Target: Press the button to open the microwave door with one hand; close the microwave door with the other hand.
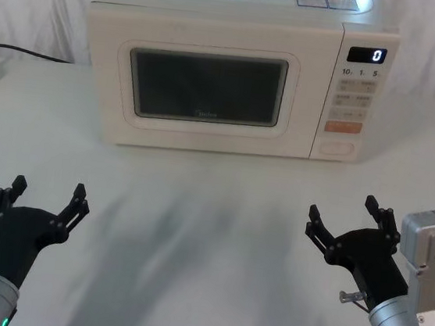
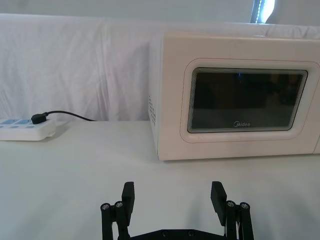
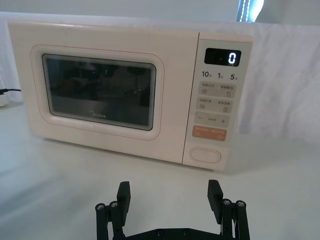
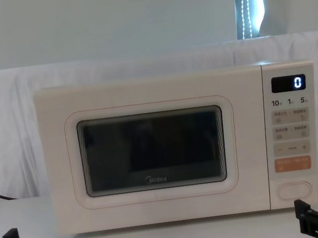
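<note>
Microwave [image 1: 228, 70] work had not begun when you looked: the cream Midea oven sat at the back of the white desk [image 1: 209, 233], squarely ahead, its display reading "0". Starting at your far left, a power strip [image 2: 25, 129] lay on the desk with a black cable plugged in, well apart from the oven. Nearer you, the left tool [image 1: 47, 195] hovered low over the desk with its fingers spread, holding nothing, well short of the oven. Moving right, the microwave door [image 1: 207, 83] stood flush and fully closed, its dark window facing you. Right of it ran the narrow control panel, and at the panel's foot, under the orange key [image 3: 209, 133], sat the button [image 3: 205, 155], plain and untouched. On your right, the right tool [image 1: 343, 217] also hung spread and empty, near the desk's front and roughly in line with the panel. You were at the opening step, I judge; next you needed to bring the right tool forward, closed to a firm tip, square onto that wide button.
</note>
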{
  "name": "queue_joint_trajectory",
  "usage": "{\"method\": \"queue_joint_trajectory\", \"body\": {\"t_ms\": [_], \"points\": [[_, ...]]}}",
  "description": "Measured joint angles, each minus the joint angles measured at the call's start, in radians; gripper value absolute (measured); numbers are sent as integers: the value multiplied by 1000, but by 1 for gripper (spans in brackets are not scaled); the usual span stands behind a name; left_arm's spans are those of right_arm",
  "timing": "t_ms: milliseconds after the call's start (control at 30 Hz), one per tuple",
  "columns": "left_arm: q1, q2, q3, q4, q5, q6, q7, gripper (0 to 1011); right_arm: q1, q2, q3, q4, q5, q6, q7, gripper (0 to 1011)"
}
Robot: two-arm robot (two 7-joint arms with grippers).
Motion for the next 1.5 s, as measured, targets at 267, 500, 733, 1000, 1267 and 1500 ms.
{"method": "queue_joint_trajectory", "body": {"t_ms": [267, 500, 733, 1000, 1267, 1500], "points": [[0, 0, 0, 0, 0, 0, 0, 1001, 0, 0, 0, 0, 0, 0, 0, 1002], [0, 0, 0, 0, 0, 0, 0, 1001, 0, 0, 0, 0, 0, 0, 0, 1002], [0, 0, 0, 0, 0, 0, 0, 1001, 0, 0, 0, 0, 0, 0, 0, 1002], [0, 0, 0, 0, 0, 0, 0, 1001, 0, 0, 0, 0, 0, 0, 0, 1002], [0, 0, 0, 0, 0, 0, 0, 1001, 0, 0, 0, 0, 0, 0, 0, 1002], [0, 0, 0, 0, 0, 0, 0, 1001, 0, 0, 0, 0, 0, 0, 0, 1002]]}}
